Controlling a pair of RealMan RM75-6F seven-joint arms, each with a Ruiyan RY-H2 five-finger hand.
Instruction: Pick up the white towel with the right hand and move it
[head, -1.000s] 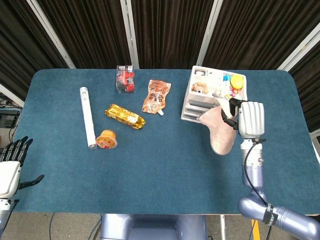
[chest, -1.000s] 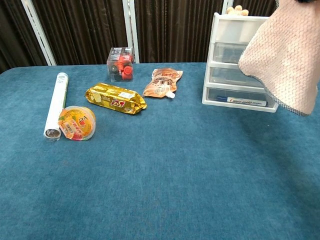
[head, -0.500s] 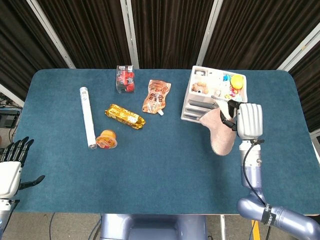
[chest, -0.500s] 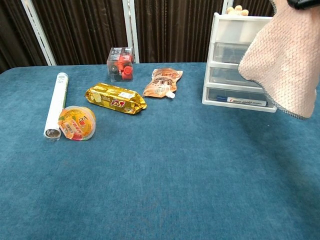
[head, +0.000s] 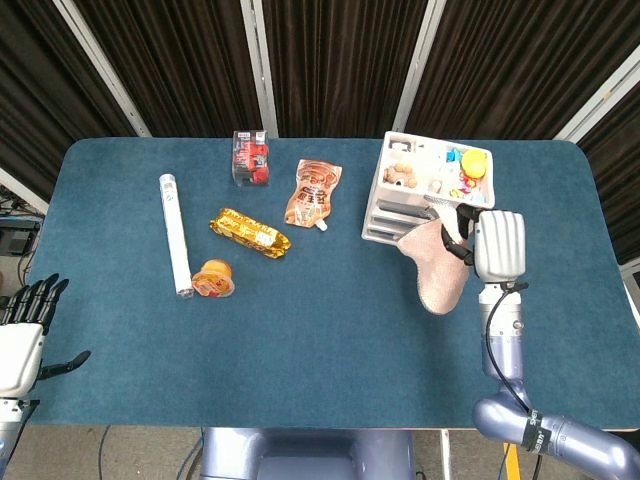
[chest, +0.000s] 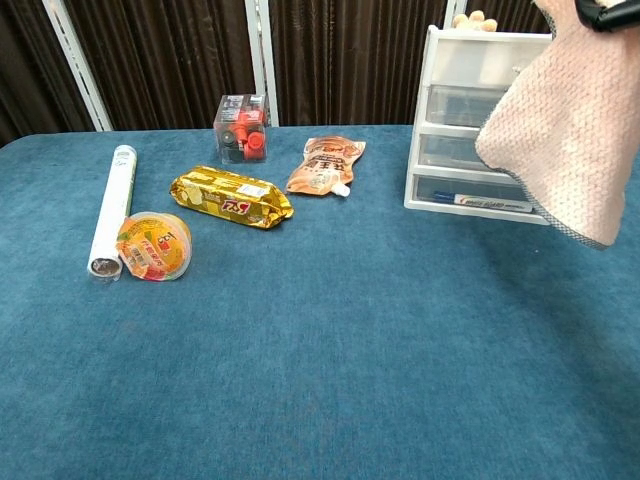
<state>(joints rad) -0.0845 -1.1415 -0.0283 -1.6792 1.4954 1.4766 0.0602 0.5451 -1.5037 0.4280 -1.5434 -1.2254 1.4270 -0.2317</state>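
Right hand (head: 497, 243): closed on upper edge of white towel (chest: 568, 140), so cloth hangs clear of blue felt table (head: 330, 330), near right edge, beside plastic drawer unit (chest: 470, 110). Towel: soft, waffle-textured, draped in limp fold. Left hand (head: 22, 345): empty, fingers spread, off front left corner.

Table (head: 320, 330): I see a broad top with rounded corners, covered in teal-blue cloth, evenly lit. Curtains (head: 330, 60): dark pleated drapes run the whole backdrop behind the far edge in both views. Rails (head: 258, 65): I count several pale metal bars crossing the drapes at slants. Floor (head: 120, 450): I make out a grey strip below the near edge, with loose cables at the left.
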